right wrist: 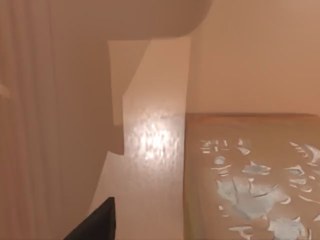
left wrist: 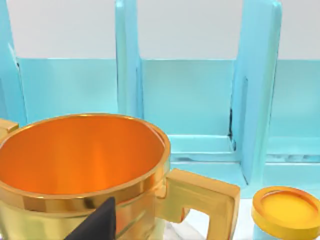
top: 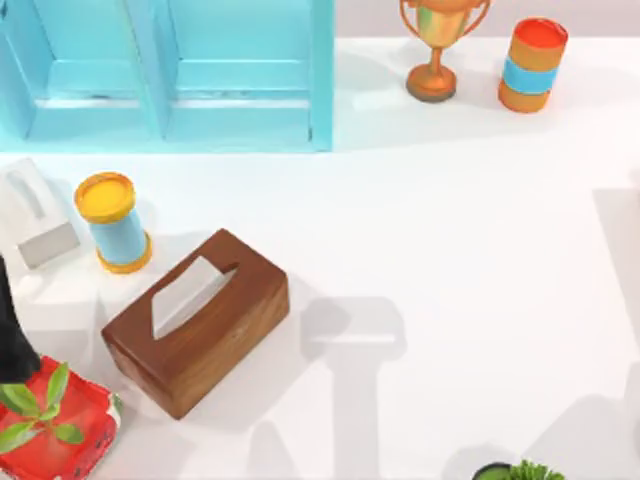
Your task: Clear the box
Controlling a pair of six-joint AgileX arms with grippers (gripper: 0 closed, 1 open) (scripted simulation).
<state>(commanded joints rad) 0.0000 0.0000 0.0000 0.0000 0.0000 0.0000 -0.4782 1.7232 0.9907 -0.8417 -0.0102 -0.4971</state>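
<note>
Gold cup (left wrist: 82, 170) sitting right under left gripper (left wrist: 95, 225) — grip state unclear; advising keeping it level while passing blue shelf (left wrist: 200, 100)

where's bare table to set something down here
Widest free patch: the white table right of the brown wooden tissue box, below the gold trophy and orange-and-blue can. The left side is crowded around the yellow-lidded blue can.

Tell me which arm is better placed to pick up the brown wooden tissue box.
Left, probably. The brown wooden tissue box lies on the left half of the white table, and the left arm stands at the table's left edge, close beside it.
</note>
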